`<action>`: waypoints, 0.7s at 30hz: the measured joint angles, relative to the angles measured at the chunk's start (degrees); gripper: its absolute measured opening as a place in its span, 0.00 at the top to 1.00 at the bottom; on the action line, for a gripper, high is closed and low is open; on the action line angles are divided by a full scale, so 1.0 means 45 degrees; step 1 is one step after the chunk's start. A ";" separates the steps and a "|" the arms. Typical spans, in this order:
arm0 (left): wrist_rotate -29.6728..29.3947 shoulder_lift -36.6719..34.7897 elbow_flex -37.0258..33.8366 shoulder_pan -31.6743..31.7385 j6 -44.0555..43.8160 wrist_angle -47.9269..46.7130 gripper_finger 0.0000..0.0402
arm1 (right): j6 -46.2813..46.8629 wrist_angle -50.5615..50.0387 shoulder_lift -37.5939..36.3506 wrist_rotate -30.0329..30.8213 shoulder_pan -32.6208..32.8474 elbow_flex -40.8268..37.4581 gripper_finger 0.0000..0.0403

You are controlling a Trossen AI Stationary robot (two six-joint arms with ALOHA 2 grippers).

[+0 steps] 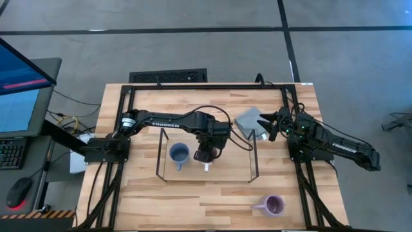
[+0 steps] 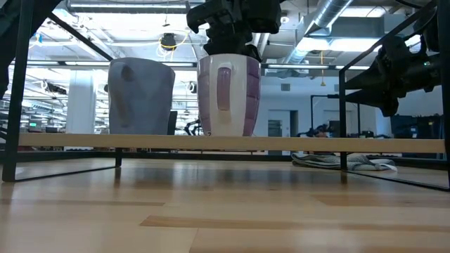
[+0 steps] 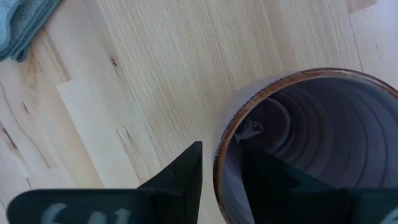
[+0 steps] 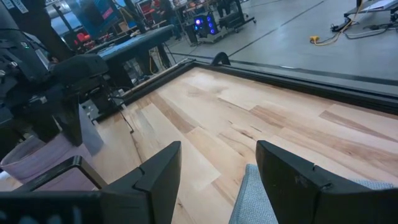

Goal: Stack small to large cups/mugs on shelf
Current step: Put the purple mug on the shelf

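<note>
The shelf (image 1: 233,166), a light wood board between black wire end frames, stands mid-table and also shows in the low view (image 2: 316,143). A blue-grey mug (image 1: 179,154) stands upright on the board (image 2: 140,97). My left gripper (image 1: 206,154) is shut on a lavender mug (image 2: 228,95) just right of it. The gripper hides most of that mug from above. Another lavender mug (image 1: 273,205) stands on the table at the near right. My right gripper (image 1: 262,124) is open and empty over a folded grey cloth (image 1: 250,120). My left gripper holds the lavender mug by its rim wall (image 3: 219,163), one finger (image 3: 267,180) inside the mug and one (image 3: 180,177) outside. The fingers come from above, pointing down. The mug is upright, its handle (image 2: 223,90) toward the table's near edge, its base at the shelf board.
The grey cloth (image 4: 258,199) lies just behind the shelf's right wire frame (image 1: 255,158). The black metal frame (image 1: 206,86) runs around the table. Bare tabletop lies in front of the shelf toward the near edge (image 1: 206,206).
</note>
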 joint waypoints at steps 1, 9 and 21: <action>0.0008 0.0000 0.0000 0.0000 0.0005 -0.0003 0.76 | -0.0005 0.0000 0.0000 0.0000 0.0000 0.0000 0.43; 0.0026 0.0000 0.0000 0.0000 0.0010 -0.0049 0.76 | -0.0005 0.0000 0.0000 0.0000 0.0000 0.0000 0.43; 0.0250 0.0000 0.0000 0.0000 0.0015 -0.0461 0.76 | -0.0005 0.0000 0.0000 0.0000 -0.0001 0.0000 0.43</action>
